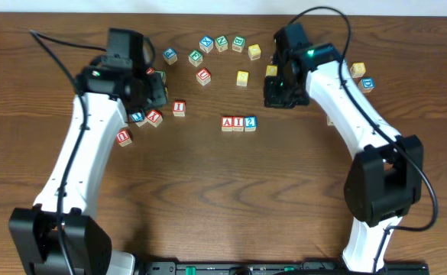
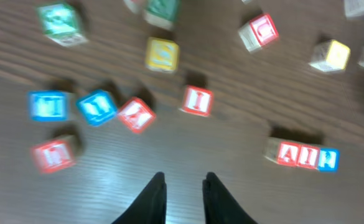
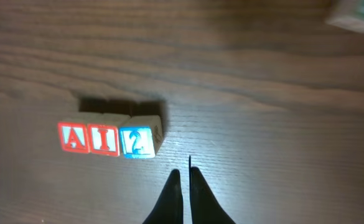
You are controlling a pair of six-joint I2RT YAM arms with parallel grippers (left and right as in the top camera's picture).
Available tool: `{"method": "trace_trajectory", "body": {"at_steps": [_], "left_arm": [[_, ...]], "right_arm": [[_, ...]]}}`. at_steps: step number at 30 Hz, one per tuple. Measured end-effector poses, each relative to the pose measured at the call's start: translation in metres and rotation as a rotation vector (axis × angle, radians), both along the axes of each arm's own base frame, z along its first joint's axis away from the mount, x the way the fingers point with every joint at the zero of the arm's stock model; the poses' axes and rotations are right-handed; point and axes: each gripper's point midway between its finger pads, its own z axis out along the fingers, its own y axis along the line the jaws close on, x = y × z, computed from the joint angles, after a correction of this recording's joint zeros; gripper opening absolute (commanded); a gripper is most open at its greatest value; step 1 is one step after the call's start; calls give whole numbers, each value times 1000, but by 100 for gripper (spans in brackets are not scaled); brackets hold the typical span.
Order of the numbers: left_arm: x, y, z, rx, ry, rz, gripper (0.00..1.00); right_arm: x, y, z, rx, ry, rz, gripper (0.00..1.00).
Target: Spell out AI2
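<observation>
The right jaws are pressed together with only a hairline between the black fingers (image 3: 172,199). They grip nothing and hang over the bare bench (image 1: 223,198). The left jaws stand a little apart, also empty, above the wood grain.

Just beyond the right jaws, the A block (image 3: 73,137), the I block (image 3: 105,139) and the 2 block (image 3: 137,142) sit side by side, touching and face up. They read A-I-2 in one straight row near the middle of the bench, with the 2 block closest to those jaws.

Past the left jaws lies a loose group, well apart from the row: a second red I block (image 2: 197,101), a tilted red block (image 2: 135,114) and a blue block (image 2: 97,106) touching it. Their letters are blurred.

Farther off are a yellow block (image 2: 162,54) and a green block (image 2: 60,22). More blocks are scattered in an arc (image 1: 221,43) toward the far edge.
</observation>
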Motion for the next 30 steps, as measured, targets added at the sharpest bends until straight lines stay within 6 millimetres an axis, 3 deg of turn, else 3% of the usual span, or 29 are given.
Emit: {"method": "trace_trajectory", "body": {"at_steps": [4, 9, 17, 23, 30], "left_arm": [[-10, -25, -27, -50, 36, -57, 8], [-12, -52, -51, -70, 87, -116, 8], [-10, -68, -99, -101, 190, -147, 7], [-1, -81, -108, -164, 181, -175, 7], [1, -100, -123, -253, 201, -236, 7]], "right_arm": [[-6, 7, -33, 73, 35, 7, 1], [-11, 2, -56, 128, 62, -12, 1], [-10, 3, -67, 164, 45, -11, 1], [-19, 4, -84, 181, 59, -11, 1], [-22, 5, -87, 192, 61, -11, 1]]}}
